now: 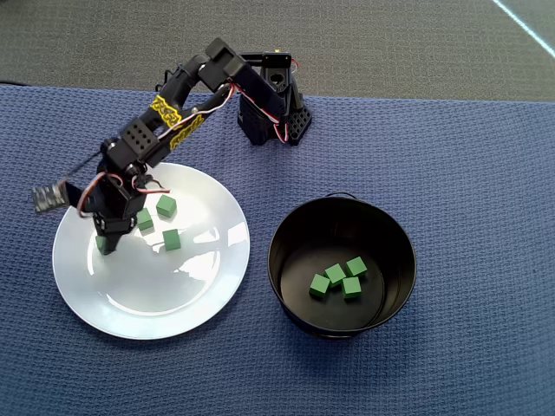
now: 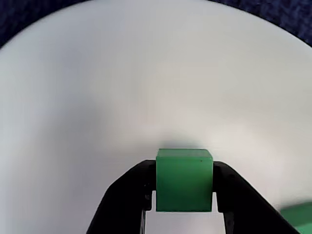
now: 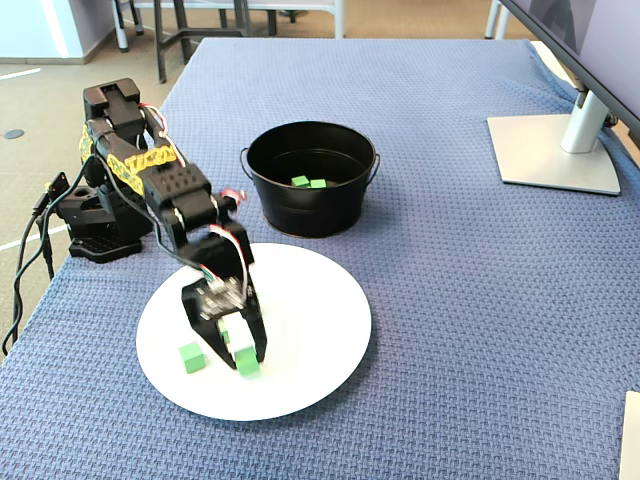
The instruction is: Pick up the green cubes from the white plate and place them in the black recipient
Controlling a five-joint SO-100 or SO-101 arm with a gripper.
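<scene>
My gripper [image 2: 184, 170] is shut on a green cube [image 2: 184, 181], black fingers pressing its left and right sides, low over the white plate [image 2: 146, 73]. In the overhead view the gripper [image 1: 106, 244] is at the plate's [image 1: 156, 295] left part, with three loose green cubes [image 1: 166, 205] [image 1: 145, 220] [image 1: 172, 239] to its right. The fixed view shows the held cube [image 3: 247, 365] at the plate's [image 3: 310, 320] near side and a loose cube [image 3: 193, 357] beside it. The black recipient [image 1: 274, 260] stands right of the plate and holds several green cubes [image 1: 338, 279].
A blue textured cloth [image 1: 451, 156] covers the table. The arm's base [image 1: 269, 113] stands behind the plate. In the fixed view a monitor stand [image 3: 555, 150] is at the far right, and cables [image 3: 30, 250] hang off the table's left edge.
</scene>
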